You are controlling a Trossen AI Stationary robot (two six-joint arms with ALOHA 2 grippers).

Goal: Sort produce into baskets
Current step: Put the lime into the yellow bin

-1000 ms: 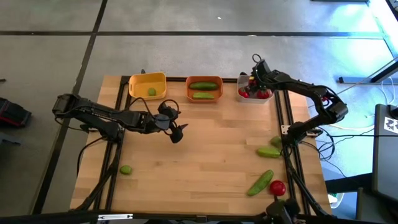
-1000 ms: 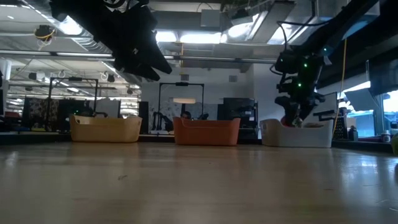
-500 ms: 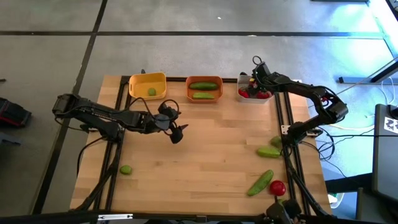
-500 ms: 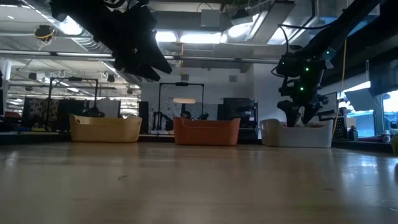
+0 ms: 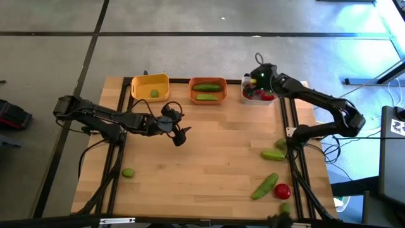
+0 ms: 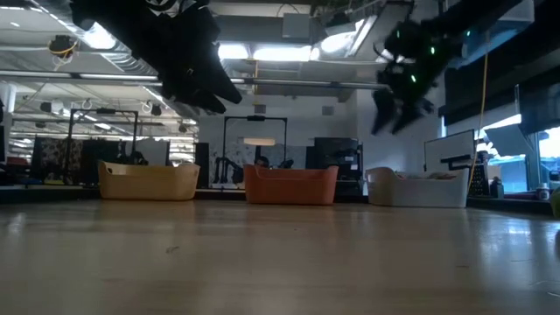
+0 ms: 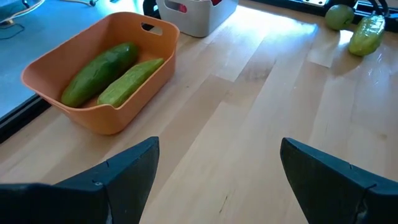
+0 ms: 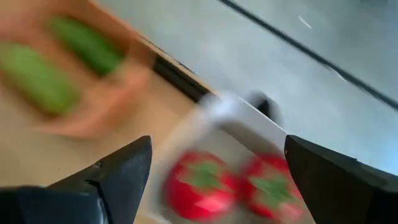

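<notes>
My right gripper (image 5: 256, 78) is open and empty, raised above the white basket (image 5: 259, 102), which holds red tomatoes (image 8: 202, 183). In the low view the gripper (image 6: 391, 109) hangs well above that basket (image 6: 418, 188). My left gripper (image 5: 180, 135) is open and empty above the middle of the table, facing the orange basket (image 7: 106, 112), in which two cucumbers (image 7: 99, 71) lie. The yellow basket (image 5: 150, 87) holds one lime (image 5: 154, 94). Loose on the table lie a lime (image 5: 128, 172) at the near left, and two cucumbers (image 5: 273, 154) (image 5: 264, 185), a tomato (image 5: 282, 190) and a lime (image 5: 281, 144) at the right.
The three baskets stand in a row along the table's far edge. Another lime (image 5: 285, 207) lies at the near right corner. Dark rails (image 5: 293, 126) run along the table's left and right sides. Bare wood lies between the two arms in the table's middle.
My right gripper has dipped down into the white basket and then risen well clear above it, shifting a little toward the table's left. My left arm has kept still.
</notes>
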